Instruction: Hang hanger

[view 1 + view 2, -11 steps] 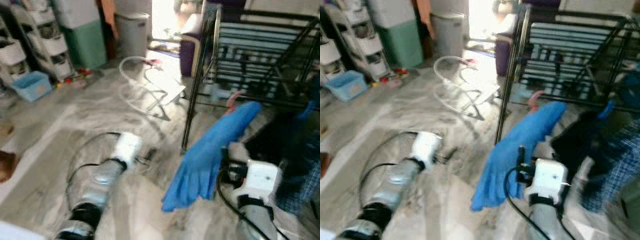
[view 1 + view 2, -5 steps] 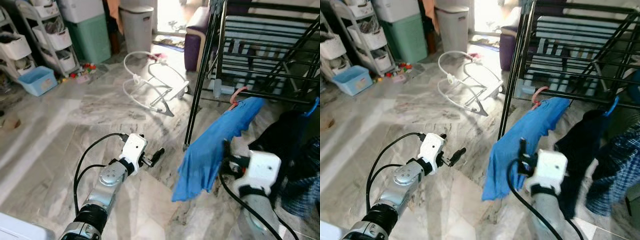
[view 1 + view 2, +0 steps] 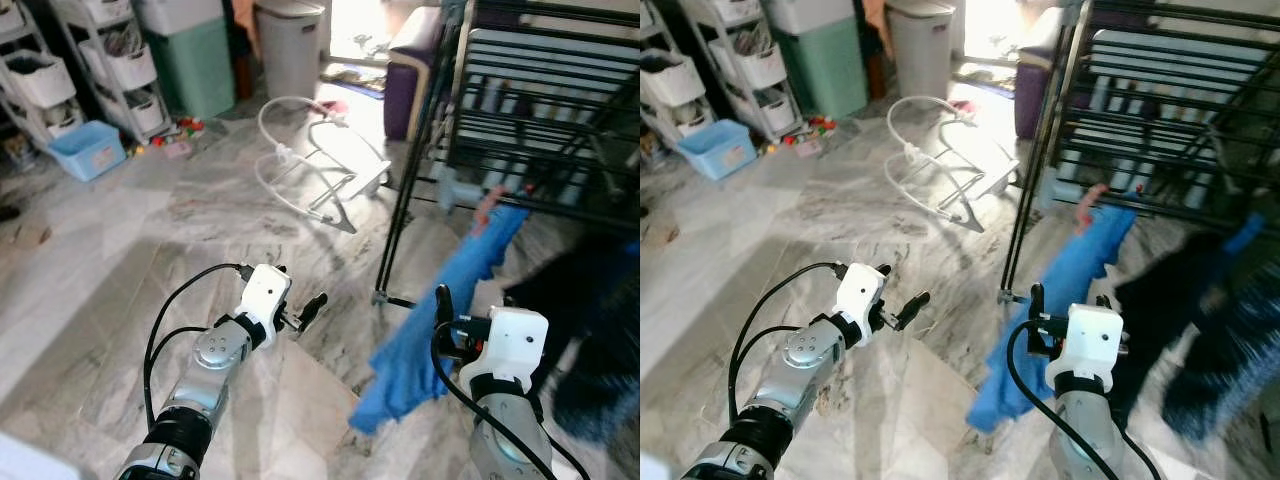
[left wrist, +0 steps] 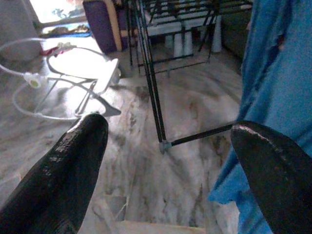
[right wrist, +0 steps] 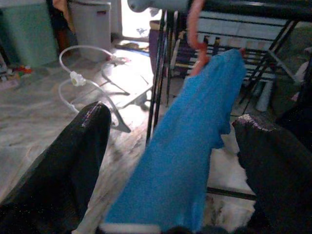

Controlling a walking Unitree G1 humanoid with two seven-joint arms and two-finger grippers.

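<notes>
Grey-veined marble floor (image 3: 120, 250) with a black metal drying rack (image 3: 540, 110) at the robot's right.

Pink plastic hanger (image 5: 192, 36): hooked over a dark rail of the rack, carrying a long bright blue cloth garment (image 3: 440, 310) that hangs down toward the floor beside the rack's front leg. Right gripper (image 5: 170, 146): fingers spread wide, nothing pinched, the blue garment hanging between them and just ahead. Dark garments (image 3: 590, 340): blurred, hanging right of the blue one. Left gripper (image 3: 312, 305): held out low over the floor, left of the rack's leg, fingers wide apart and empty. White wire frame (image 3: 320, 160): lying on the floor beyond. Background: grey lidded bin (image 3: 290, 45), green cabinet (image 3: 195, 65), white drawer shelves (image 3: 50, 85), light blue tub (image 3: 85, 150), purple seat (image 3: 415, 70).
</notes>
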